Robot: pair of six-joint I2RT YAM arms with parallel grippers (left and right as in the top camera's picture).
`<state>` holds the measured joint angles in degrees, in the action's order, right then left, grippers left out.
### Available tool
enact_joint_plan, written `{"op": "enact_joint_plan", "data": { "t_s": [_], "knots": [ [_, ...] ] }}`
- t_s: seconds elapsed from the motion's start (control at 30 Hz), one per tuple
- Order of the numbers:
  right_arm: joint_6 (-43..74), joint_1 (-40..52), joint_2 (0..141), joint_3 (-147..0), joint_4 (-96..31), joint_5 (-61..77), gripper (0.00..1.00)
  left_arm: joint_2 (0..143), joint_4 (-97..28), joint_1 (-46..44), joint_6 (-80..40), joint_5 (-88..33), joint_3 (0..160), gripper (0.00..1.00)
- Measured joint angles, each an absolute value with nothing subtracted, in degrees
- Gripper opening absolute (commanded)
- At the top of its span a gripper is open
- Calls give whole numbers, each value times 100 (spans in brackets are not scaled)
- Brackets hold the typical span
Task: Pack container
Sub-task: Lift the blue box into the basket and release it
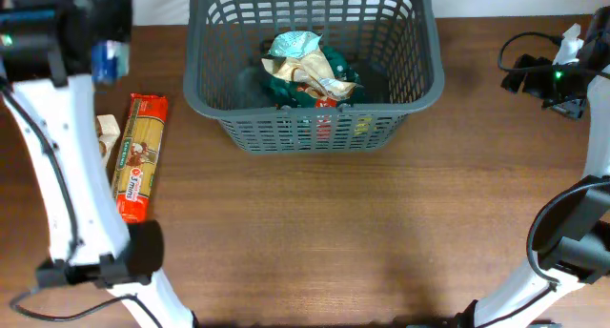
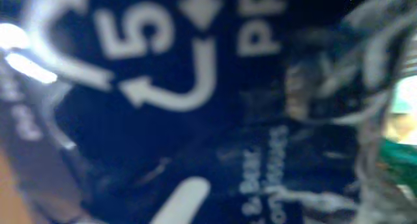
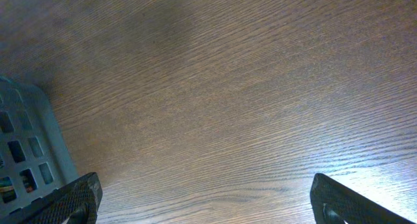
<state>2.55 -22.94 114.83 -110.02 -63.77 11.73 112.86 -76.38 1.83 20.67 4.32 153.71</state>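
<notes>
The container (image 1: 206,97) is a large dark grey slotted basket at the top centre of the table. Several food packets (image 1: 307,66), green, white and red, lie inside it. My left gripper (image 1: 107,48) is raised at the far left and is shut on a dark blue packet (image 1: 111,65). This packet fills the left wrist view (image 2: 195,120) and hides the fingers. My right gripper (image 3: 208,201) is open and empty above bare wood. It is at the far right in the overhead view (image 1: 538,75). A corner of the container (image 3: 26,146) shows to its left.
A long red and yellow pasta packet (image 1: 140,156) lies on the table left of the container. A small beige packet (image 1: 108,133) lies beside it. Black cables (image 1: 519,47) hang by the right arm.
</notes>
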Motion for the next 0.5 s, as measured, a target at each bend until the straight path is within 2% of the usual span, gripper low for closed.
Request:
{"op": "enact_joint_plan", "data": {
  "t_s": [0.27,0.5],
  "knots": [
    [257,-2294,11483,-11002,-6377,1173,99,11321,-7948,-1933,4733,54,15089,1],
    [257,-2294,11483,-11002,-6377,1173,99,11933,-7616,-2558,5813,-25,14282,2]
  ]
}}
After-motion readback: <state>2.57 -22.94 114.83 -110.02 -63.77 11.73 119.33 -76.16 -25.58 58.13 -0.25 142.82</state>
